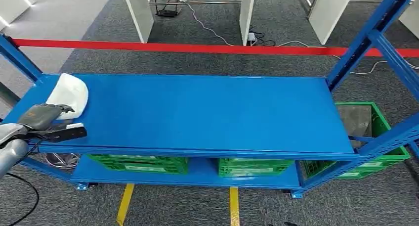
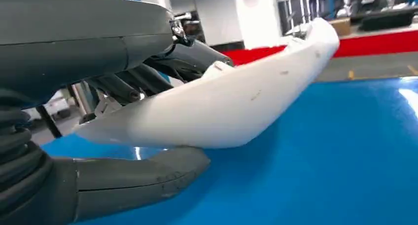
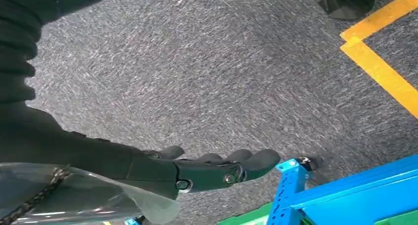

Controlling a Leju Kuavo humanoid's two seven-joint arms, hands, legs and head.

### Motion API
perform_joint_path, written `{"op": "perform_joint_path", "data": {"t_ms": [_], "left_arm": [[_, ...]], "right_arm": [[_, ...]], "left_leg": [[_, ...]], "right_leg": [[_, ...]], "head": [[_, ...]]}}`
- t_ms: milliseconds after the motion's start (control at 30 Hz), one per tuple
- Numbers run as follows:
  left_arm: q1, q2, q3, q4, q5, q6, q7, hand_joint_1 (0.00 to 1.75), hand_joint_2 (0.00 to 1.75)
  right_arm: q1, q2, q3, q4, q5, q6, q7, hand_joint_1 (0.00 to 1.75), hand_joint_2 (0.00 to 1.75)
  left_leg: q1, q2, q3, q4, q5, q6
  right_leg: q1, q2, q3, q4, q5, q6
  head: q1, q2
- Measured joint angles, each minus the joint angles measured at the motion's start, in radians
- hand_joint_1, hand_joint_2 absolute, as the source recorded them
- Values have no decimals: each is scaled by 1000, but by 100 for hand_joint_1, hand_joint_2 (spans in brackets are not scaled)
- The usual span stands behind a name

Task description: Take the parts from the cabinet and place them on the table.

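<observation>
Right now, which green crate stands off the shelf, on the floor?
The green crate at the right end, on the carpet beyond the blue frame; the other two sit on the lower shelf.

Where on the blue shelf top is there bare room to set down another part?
The blue shelf top is bare from just right of the white part across to its right edge by the blue upright. It is crowded only at the left end, where the left robot hand holds the white part.
</observation>
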Motion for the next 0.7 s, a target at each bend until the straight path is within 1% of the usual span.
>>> {"op": "perform_joint_path", "data": {"t_ms": [67, 267, 700], "left_arm": [[0, -6, 3, 0, 5, 2, 3, 175, 175], [0, -22, 16, 0, 2, 40, 3, 175, 175], [-12, -32, 22, -21, -20, 42, 16, 175, 175]], "right_arm": [[0, 0, -4, 0, 2, 0, 0, 0, 175], [0, 0, -12, 0, 5, 0, 2, 0, 175], [0, 3, -15, 0, 10, 0, 2, 0, 175]], "left_leg": [[0, 0, 0, 0, 0, 0], [0, 0, 0, 0, 0, 0], [0, 0, 0, 0, 0, 0]], "right_leg": [[0, 0, 0, 0, 0, 0], [0, 0, 0, 0, 0, 0], [0, 0, 0, 0, 0, 0]], "head": [[0, 0], [0, 0], [0, 0]]}}
